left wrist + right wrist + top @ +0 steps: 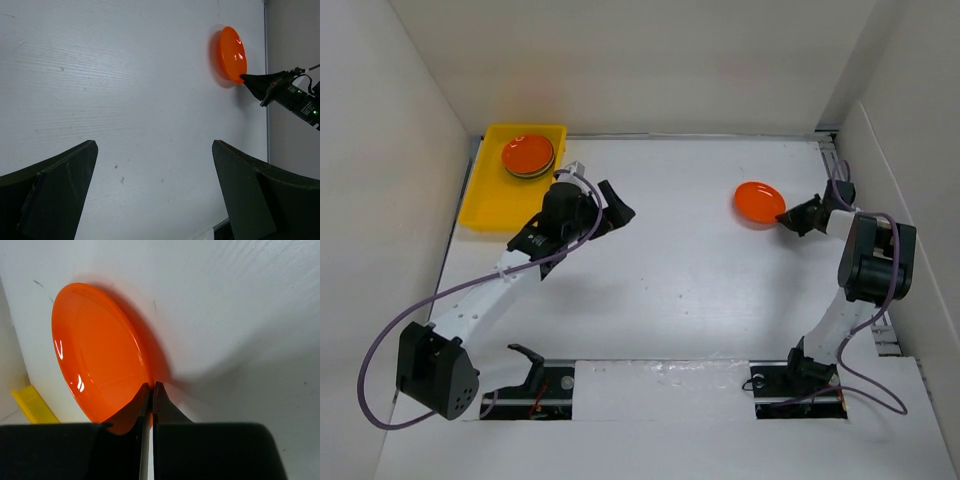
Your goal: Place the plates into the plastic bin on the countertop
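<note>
3 plain white walls close in the scene: the back wall (620, 60) across the top of the frame, the left wall (380, 180) down the left side, the right wall (920, 150) at right.

Glossy orange plate (100, 355), matt white countertop (700, 270), smooth yellow plastic bin (490, 205)

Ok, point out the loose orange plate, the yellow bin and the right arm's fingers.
loose orange plate (760, 203): top view, centre of its face.
yellow bin (492, 207): top view, bare floor beside the stacked plates.
right fingers (167, 412): right wrist view, flat of one finger, just below its tip.
</note>
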Motion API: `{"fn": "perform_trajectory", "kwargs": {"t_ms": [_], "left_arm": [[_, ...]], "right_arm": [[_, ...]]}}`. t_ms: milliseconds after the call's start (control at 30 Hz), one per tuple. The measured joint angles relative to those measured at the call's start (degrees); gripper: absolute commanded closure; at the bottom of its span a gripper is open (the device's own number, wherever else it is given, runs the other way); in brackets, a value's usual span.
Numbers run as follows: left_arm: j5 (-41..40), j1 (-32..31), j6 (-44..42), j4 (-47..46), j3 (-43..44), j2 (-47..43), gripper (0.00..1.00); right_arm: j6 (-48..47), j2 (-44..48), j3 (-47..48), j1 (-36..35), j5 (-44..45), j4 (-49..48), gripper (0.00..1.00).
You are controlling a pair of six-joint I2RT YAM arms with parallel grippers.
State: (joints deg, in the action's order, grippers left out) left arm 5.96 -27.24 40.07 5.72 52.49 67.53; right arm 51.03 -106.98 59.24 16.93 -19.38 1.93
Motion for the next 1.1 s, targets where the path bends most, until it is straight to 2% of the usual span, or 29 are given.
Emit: {"fn": "perform_trajectory", "kwargs": {"t_ms": [167, 300, 400, 500, 667, 800, 933, 967, 1100], "left_arm": [[2.60, -0.02, -0.02, -3.13, 0.15, 3.37, 0.00], [7.80, -0.52, -0.39, -6.91, 2.99, 12.70, 0.00], [11.26, -0.79, -0.61, -8.87, 6.14, 19.30, 0.00], [13.73, -0.85, -0.68, -10.32, 8.20, 22.82, 0.00], [16.13, -0.87, -0.59, -12.81, 9.46, 24.76, 0.00], [16.55, -0.85, -0.24, -14.10, 10.19, 25.75, 0.09], [16.81, -0.85, 0.02, -14.99, 10.25, 26.71, 0.36], [16.92, -0.85, 0.22, -15.13, 10.25, 26.97, 0.59], [17.38, -0.85, 0.52, -15.37, 10.25, 27.43, 0.87]], "right_arm": [[-0.92, 1.55, -0.13, -3.39, 3.34, 1.29, 1.00], [-3.06, 8.70, -0.85, -13.25, 9.90, 5.60, 1.00], [-4.17, 15.65, -2.03, -21.59, 11.26, 6.49, 1.00], [-5.11, 21.55, -3.87, -26.32, 8.33, 6.10, 1.00], [-6.01, 23.15, -5.05, -26.86, 1.51, 4.48, 1.00], [-5.99, 22.88, -7.32, -26.71, -5.20, 2.43, 1.00], [-5.60, 21.92, -8.00, -27.04, -11.47, 0.52, 1.00], [-5.49, 21.86, -8.00, -27.17, -12.46, 0.11, 1.00], [-5.09, 21.86, -8.00, -27.54, -14.69, -1.46, 1.00]]}}
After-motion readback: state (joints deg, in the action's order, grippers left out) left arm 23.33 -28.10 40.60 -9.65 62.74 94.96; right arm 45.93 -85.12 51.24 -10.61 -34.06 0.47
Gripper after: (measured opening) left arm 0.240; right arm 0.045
